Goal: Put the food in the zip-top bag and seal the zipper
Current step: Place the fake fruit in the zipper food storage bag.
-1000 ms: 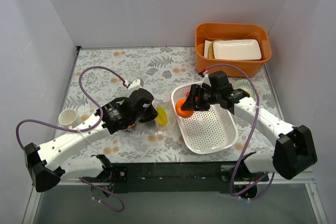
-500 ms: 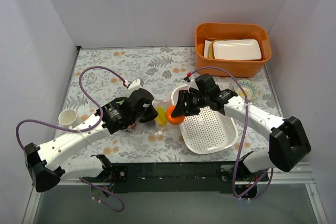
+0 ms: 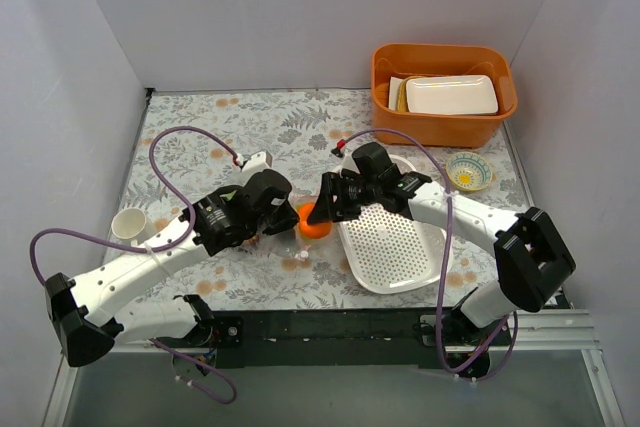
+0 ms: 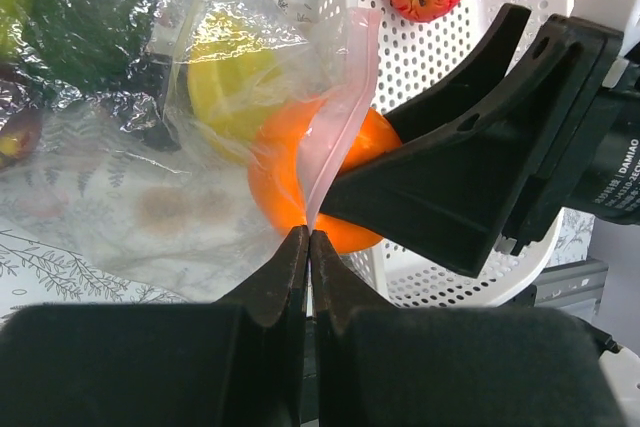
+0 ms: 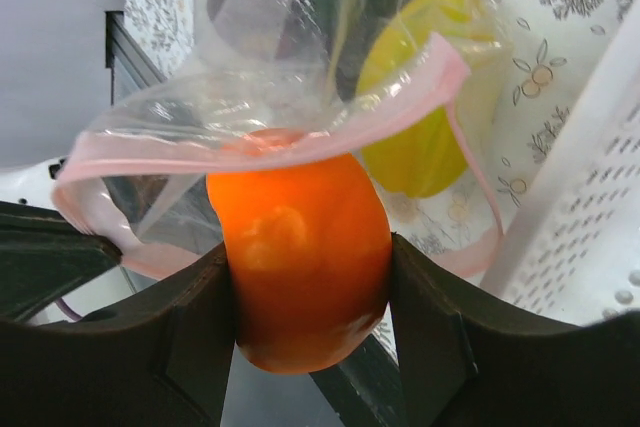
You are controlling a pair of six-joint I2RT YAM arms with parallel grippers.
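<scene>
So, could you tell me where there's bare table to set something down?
Bare: the table's back strip left of the orange bin, and the near patch between left arm and white basket. Crowded: the middle, where left gripper and right gripper meet at the zip-top bag with the orange.

Orange bin (image 3: 440, 133) back right; white flat container (image 3: 451, 94) inside, possibly something yellowish beside it. Patterned bowl (image 3: 468, 171) just in front. White perforated basket (image 3: 395, 247) centre-right. White cup (image 3: 130, 224) left. Floral cloth (image 3: 260, 127) underneath.
</scene>
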